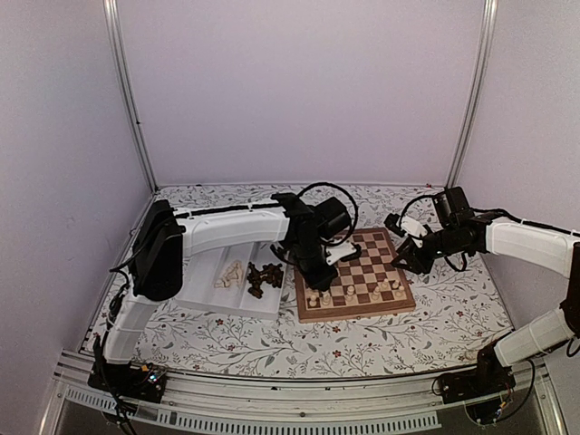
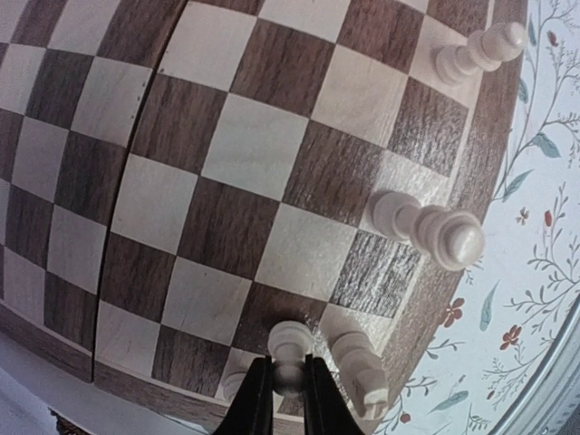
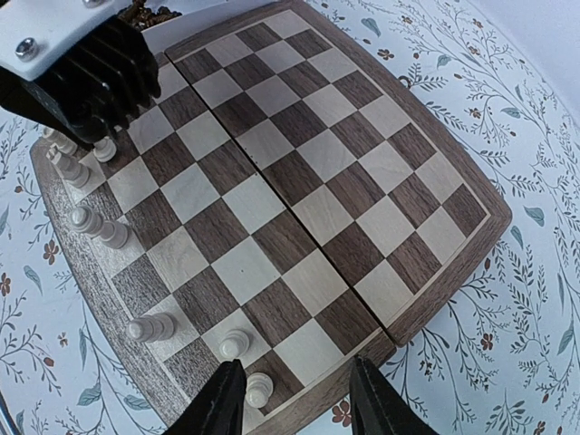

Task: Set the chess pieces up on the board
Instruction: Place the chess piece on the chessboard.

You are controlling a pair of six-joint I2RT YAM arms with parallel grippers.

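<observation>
Left fingers (image 2: 254,401) pinch a cream pawn (image 2: 289,348) (near the board (image 2: 227,145) edge); right fingers (image 3: 214,404) stand apart, holding nothing.

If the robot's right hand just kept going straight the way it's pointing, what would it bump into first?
Probably the board: the open right hand aims down at its near edge. A cream piece stands just inside one finger and might be clipped first; depth is unclear.

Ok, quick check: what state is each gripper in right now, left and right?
Left gripper: shut on a cream pawn.
Right gripper: open, holding nothing.
</observation>
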